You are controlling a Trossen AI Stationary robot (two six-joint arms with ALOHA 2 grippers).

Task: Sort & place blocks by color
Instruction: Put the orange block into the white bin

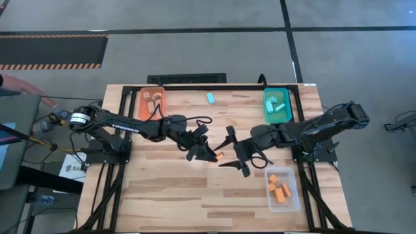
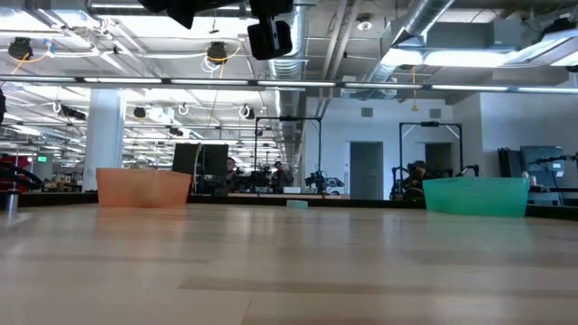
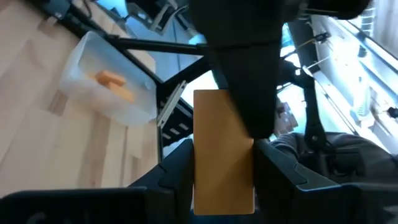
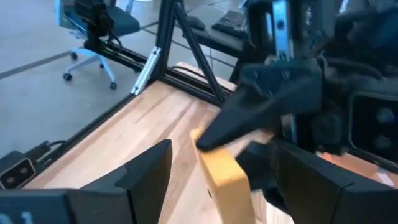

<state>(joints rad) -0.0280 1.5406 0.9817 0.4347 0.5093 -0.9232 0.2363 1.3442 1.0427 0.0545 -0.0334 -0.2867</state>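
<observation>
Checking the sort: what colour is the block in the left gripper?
Orange oblong block, clearest in the left wrist view.

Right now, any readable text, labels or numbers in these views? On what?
"TROSSEN": white lettering along the left arm, high view.
"SA": start of a word on a white label below that arm's base, high view; the rest is hidden.
Green sign in the room behind, low view: too small to read.
Nothing else legible.
</observation>
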